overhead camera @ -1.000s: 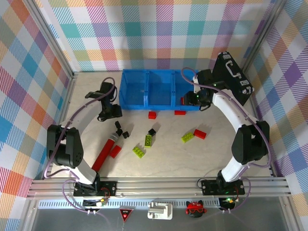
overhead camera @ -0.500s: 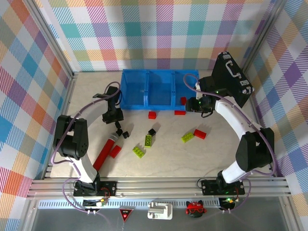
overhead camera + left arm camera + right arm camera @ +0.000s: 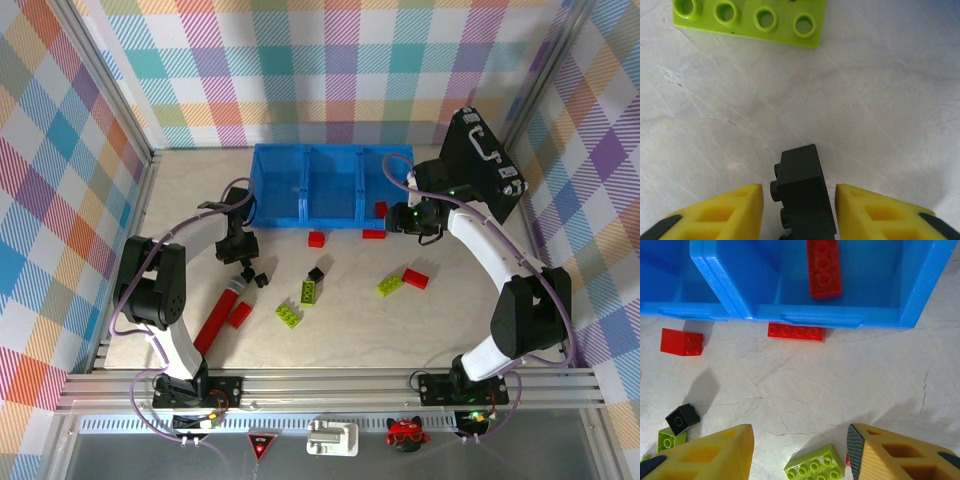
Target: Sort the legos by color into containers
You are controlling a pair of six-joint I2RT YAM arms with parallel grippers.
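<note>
A small black lego [image 3: 802, 192] lies on the table between my left gripper's [image 3: 799, 210] yellow fingers, with a thin gap on each side; the jaws are open around it. From above, that gripper [image 3: 243, 262] points down left of the blue containers [image 3: 330, 185]. My right gripper [image 3: 800, 445] hangs open and empty in front of the right bin, above a lime lego [image 3: 815, 467]. One red lego [image 3: 823, 267] lies inside the right bin. Red legos [image 3: 317, 239] [image 3: 374, 234] sit just in front of the bins.
More legos are scattered mid-table: black ones [image 3: 262, 280] [image 3: 316, 273], lime ones [image 3: 310, 290] [image 3: 290, 316], red ones [image 3: 415, 278] [image 3: 240, 315]. A long red cylinder [image 3: 220, 312] lies left of them. A black case [image 3: 485, 165] stands at the back right.
My left gripper has come toward the near side and down over the black lego, and its jaws have narrowed around it. The right arm shifted slightly, then stayed still.
</note>
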